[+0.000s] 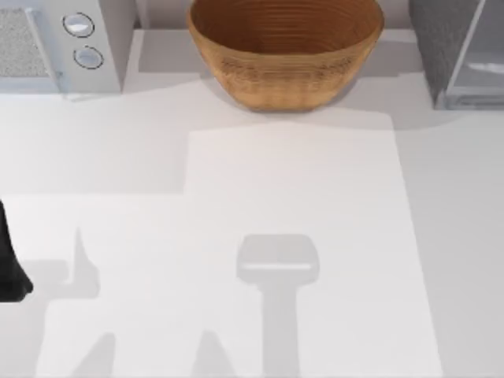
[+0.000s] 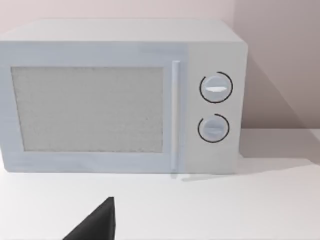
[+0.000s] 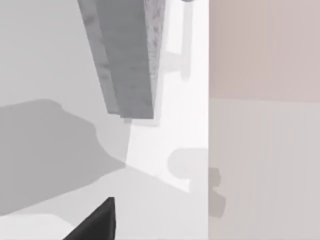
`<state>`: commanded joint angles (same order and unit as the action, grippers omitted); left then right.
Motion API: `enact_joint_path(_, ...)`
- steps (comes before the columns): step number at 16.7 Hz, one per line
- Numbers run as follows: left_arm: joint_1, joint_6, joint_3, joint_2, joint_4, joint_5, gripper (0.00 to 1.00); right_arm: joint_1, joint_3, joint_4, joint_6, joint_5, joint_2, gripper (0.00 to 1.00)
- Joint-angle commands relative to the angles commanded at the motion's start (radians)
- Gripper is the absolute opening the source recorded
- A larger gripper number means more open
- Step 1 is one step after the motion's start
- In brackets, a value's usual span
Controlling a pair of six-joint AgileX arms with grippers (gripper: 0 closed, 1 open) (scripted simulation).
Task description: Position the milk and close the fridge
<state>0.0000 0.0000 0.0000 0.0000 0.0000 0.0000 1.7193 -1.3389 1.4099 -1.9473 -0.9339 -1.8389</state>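
Left arm [image 1: 12, 264]: parked far left of the basket [image 1: 285, 49], jaws cannot be told
Fridge [image 1: 461, 51]: right of basket, closure unclear
Progress: milk placement unconfirmed

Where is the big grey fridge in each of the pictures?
Top view: the fridge stands at the table's far right corner, right of the basket.
Left wrist view: not in it; the microwave is there.
Right wrist view: the fridge's speckled grey side runs slantwise above the table.
Shared landmark: the white table, seen in all three.
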Motion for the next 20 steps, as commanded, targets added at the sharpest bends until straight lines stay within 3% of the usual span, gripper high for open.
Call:
enact_joint_path(4,0.0,0.0,0.0,0.0,0.0,0.0,1.0,-0.189,-0.008,-0.209,0.251,0.027,-0.02,1.0)
enact_joint_path(14,0.0,0.0,0.0,0.0,0.0,0.0,1.0,-0.684,0.011,-0.885,1.07,0.135,-0.016,1.0)
enact_joint_path(17,0.0,0.0,0.0,0.0,0.0,0.0,1.0,-0.758,0.026,-1.031,1.229,0.161,-0.004,1.0)
enact_joint_path(20,0.0,0.0,0.0,0.0,0.0,0.0,1.0,-0.787,0.034,-1.098,1.295,0.173,0.004,1.0)
